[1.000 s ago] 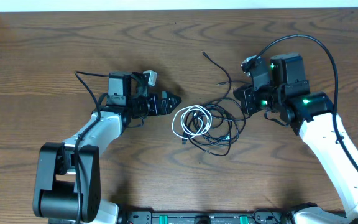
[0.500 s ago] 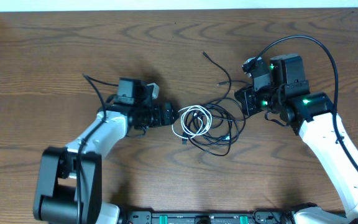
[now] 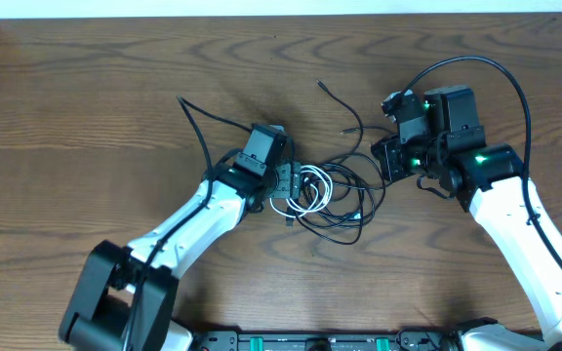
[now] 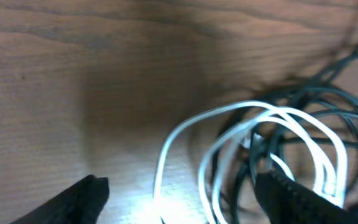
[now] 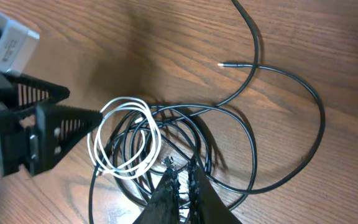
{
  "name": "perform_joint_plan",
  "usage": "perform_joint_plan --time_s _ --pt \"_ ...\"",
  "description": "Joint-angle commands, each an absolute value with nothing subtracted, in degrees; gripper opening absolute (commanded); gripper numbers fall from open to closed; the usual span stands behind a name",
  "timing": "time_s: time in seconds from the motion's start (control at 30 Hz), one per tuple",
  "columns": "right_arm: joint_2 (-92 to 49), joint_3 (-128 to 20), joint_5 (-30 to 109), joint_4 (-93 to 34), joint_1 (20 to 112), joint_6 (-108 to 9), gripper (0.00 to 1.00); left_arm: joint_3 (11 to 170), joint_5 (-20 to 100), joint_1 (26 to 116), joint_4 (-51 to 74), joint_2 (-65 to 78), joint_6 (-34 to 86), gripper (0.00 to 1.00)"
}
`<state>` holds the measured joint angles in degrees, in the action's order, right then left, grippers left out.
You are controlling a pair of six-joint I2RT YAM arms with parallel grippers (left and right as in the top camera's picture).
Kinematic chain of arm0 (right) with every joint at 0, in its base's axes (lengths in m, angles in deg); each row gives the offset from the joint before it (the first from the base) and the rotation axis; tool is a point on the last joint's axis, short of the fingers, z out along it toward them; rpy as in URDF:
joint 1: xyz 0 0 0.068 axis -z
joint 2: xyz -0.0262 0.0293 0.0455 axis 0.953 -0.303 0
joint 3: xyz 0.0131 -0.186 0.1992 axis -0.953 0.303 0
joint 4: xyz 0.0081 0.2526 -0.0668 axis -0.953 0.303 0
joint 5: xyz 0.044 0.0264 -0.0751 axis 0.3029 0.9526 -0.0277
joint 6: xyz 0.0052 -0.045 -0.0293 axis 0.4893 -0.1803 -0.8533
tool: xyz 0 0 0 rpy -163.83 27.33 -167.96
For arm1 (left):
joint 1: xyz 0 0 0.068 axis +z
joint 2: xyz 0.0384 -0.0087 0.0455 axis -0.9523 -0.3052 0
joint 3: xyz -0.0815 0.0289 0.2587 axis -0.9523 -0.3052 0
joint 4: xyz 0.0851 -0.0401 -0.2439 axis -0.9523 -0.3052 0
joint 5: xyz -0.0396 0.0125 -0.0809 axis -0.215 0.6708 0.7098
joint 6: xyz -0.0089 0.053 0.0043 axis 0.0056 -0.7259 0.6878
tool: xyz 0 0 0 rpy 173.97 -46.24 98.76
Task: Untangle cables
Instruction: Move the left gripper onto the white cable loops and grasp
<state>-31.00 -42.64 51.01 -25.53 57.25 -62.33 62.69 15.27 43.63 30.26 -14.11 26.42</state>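
Mid-table: knot of thin cables (image 3: 312,198), mostly black cords plus one white cord wound into a small coil (image 3: 326,190). All lying flat on the brown wood-grain table (image 3: 76,88). Black loops spread to the right of and below the white coil, overlapping it. Two loose black ends trailing away from the knot toward the far edge: one long tail (image 3: 326,90), and one shorter end with a pale tip (image 3: 343,128).

Left gripper (image 3: 288,185): over the left edge of the knot, at the white coil's side.
- Left wrist view: dark fingers (image 4: 79,198) set wide apart at the lower corners of the frame. White loops (image 4: 253,107) lying across the gap between them, dark cords behind.
- View blurred, so cannot tell contact with the cord. Jaws wide, not closed on anything.
- Right wrist view: same gripper (image 5: 82,104) seen as ribbed black triangular fingers (image 5: 55,121), pointing at the left side of the white coil (image 5: 158,140), lower tip by the edge of the ring in the image.

Right gripper (image 3: 386,158): above the right edge of the knot.
- Right wrist view: jaws narrow, the two fingers (image 5: 194,193) almost together. Tips (image 5: 180,169) well above the black strands at the near rim of the loops.
- No strand seen pinched between them.
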Motion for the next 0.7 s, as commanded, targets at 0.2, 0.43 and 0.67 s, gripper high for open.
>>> perform_joint_plan --time_s 0.2,0.43,0.67 --pt "-30.89 -42.69 49.66 -25.36 57.42 -62.02 0.04 63.08 13.52 43.17 32.59 -17.39 28.17 0.65" --pt "-30.89 -42.69 49.63 -25.29 57.42 -62.0 0.04 61.71 13.5 41.05 32.59 -18.18 28.12 0.65" --pt "-30.89 -42.69 49.63 -25.03 57.42 -62.0 0.04 61.57 13.22 39.92 33.1 -21.5 28.08 0.64"
